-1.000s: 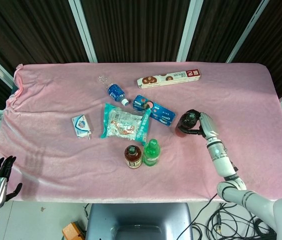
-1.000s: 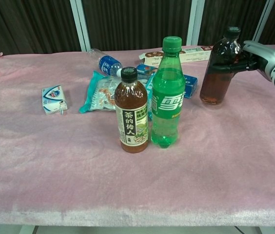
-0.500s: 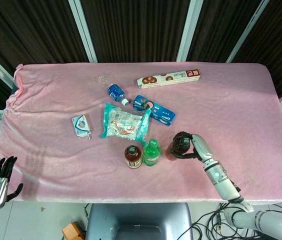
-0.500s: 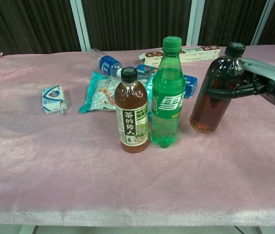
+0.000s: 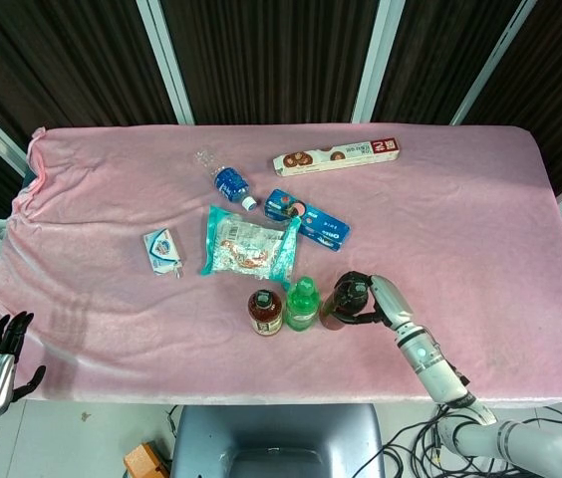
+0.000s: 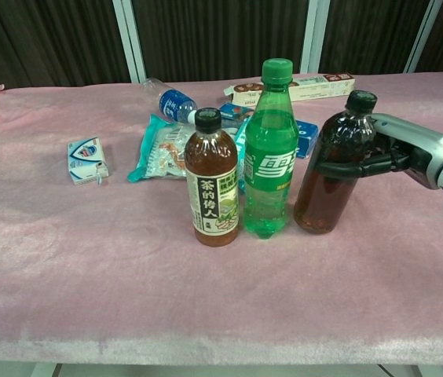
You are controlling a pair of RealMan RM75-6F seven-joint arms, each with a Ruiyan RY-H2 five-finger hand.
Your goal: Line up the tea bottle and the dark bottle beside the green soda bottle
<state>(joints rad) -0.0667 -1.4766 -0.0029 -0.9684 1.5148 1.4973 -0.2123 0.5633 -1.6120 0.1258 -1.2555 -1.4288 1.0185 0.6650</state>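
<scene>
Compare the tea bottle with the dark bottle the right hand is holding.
The tea bottle carries a printed paper label; the dark bottle shows none. The tea bottle is shorter, the dark bottle taller. The tea bottle stands free left of the green soda bottle; the right hand grips the dark one. The tea bottle is upright, the dark one tilted, both with black caps.

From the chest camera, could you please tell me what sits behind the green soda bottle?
Behind the green soda bottle lie a blue cookie box and a teal snack packet; the bottle hides their middle parts.

Pink-clothed table, dark slatted wall, white posts
</scene>
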